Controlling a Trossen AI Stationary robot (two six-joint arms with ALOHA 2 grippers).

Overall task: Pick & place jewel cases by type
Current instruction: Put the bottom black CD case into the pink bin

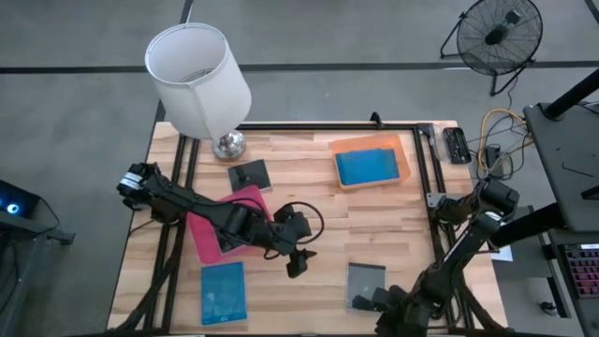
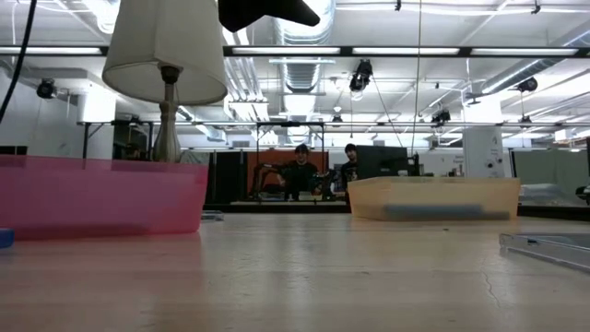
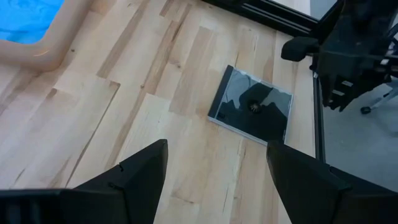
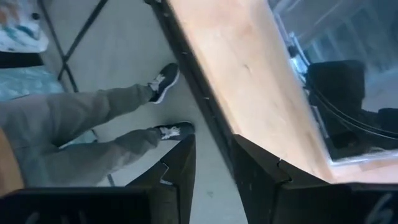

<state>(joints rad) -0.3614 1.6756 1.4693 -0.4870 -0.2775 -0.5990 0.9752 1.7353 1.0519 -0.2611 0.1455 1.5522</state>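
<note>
- High view: a white lamp (image 1: 199, 80) with a metal foot stands at the far left of the pale wooden worktop (image 1: 309, 201). A dark jewel case (image 1: 249, 175) lies just beside the lamp's foot, near the pink tray (image 1: 208, 236). The orange tray (image 1: 372, 164) at the far right holds a blue jewel case (image 1: 366, 167). Another blue jewel case (image 1: 223, 292) lies flat at the near left edge, and a grey jewel case (image 1: 366, 282) lies near the right gripper.
- The left gripper (image 1: 298, 265) hovers mid-worktop, between the near blue case and the grey case, touching neither. The right gripper (image 1: 379, 300) sits at the near edge, just beside the grey case.
- Low view: the translucent pink tray (image 2: 101, 195) rises at left, the tan tray (image 2: 433, 198) farther back, and people sit in the room beyond.
- Left wrist view: the left fingers (image 3: 137, 174) stand released, well apart, empty; the grey case (image 3: 251, 104), thin and square with a glossy lid, lies flat ahead of them.
- Right wrist view: the right fingers (image 4: 180, 165) stand narrowly apart, grasping nothing, over the worktop's edge (image 4: 249, 87); a person's legs (image 4: 93, 130) show on the floor below.
</note>
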